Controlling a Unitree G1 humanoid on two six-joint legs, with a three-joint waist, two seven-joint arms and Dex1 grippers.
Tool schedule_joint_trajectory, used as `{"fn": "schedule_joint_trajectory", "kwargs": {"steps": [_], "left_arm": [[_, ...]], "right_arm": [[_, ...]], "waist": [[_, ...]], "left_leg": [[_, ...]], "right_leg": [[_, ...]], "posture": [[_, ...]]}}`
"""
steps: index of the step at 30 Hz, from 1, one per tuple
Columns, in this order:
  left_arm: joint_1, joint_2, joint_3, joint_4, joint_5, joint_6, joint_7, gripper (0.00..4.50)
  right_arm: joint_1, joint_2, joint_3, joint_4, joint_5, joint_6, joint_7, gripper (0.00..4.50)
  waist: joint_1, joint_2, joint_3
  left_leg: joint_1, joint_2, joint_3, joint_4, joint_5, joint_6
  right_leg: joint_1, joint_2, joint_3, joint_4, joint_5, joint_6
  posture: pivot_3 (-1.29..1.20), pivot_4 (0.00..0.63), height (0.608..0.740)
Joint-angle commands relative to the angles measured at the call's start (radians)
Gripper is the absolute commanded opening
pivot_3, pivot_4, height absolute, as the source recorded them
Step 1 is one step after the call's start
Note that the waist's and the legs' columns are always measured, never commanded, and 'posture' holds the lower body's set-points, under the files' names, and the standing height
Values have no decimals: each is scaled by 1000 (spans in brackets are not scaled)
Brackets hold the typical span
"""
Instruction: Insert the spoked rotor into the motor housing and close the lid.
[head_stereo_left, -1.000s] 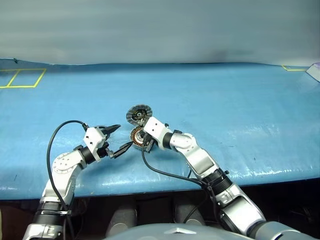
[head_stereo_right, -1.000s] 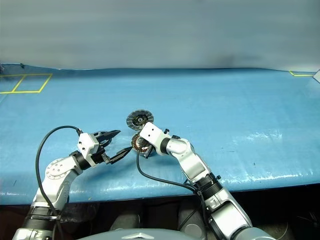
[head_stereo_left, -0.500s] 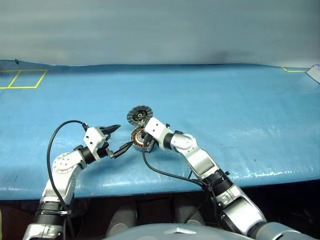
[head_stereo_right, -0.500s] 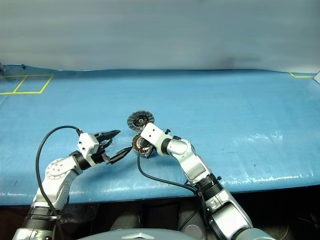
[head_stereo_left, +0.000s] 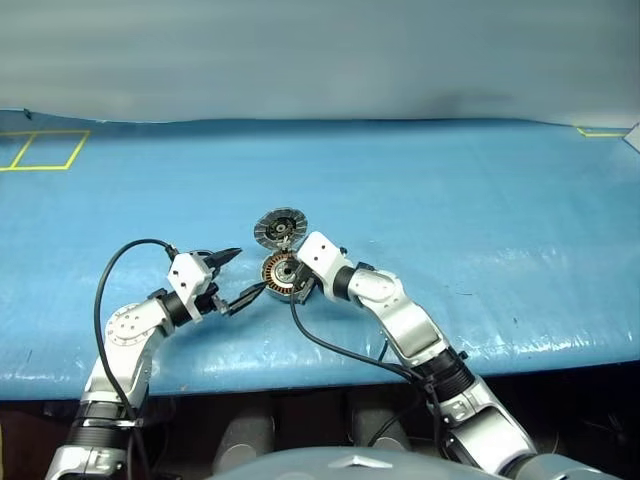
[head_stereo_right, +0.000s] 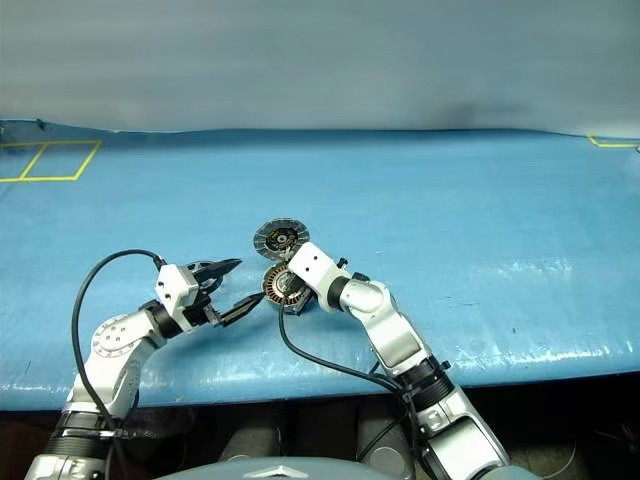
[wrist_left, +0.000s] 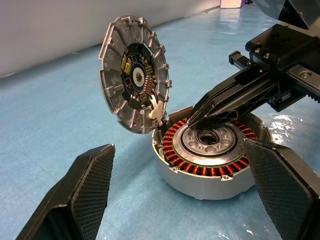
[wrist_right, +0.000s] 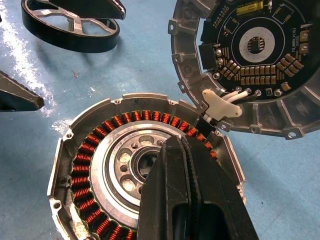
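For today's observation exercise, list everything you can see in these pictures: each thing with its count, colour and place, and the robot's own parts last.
Motor housing: one, silver with copper windings, on the table, lid open.
Lid: one, silver, dark circuit centre, standing up at the housing's edge.
Spoked rotor: one, dark grey, on the table beside the housing.
Table: one, blue cover.
Tape marks: yellow, far corners.
Left gripper: black fingers, open, beside the housing.
Right gripper: black fingers, shut, over the housing's centre.

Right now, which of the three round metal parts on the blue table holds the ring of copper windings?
The shallow silver motor housing, lying flat under the shut right claw. The ribbed silver lid stands open showing a dark circuit board; the dark spoked rotor is an empty wheel.
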Motion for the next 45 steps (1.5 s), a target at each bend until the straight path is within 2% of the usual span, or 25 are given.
{"fn": "schedule_joint_trajectory", "kwargs": {"steps": [1,28,45], "left_arm": [[-8,0,2,-3,4,-14,-6,4456],[-1,-6,-6,-2,3,-9,-9,4456],[5,-10,-11,-6,2,-8,-6,4456]], "right_arm": [[14,-8,-3,-43,6,32,4,53],[-2,-12,26,-169,11,67,14,53],[-6,4,-5,-23,32,49,10,53]], "waist": [[0,0,2],[2,-2,12],[2,-2,12]], "left_leg": [[-1,0,0,0,0,0],[-3,0,-2,1,0,0],[-2,-1,-2,3,0,0]], "right_leg": [[-1,0,0,0,0,0],[-1,0,-2,-1,0,1],[0,0,-2,0,3,4]], "posture": [[0,150,740],[0,150,740],[0,150,740]]}}
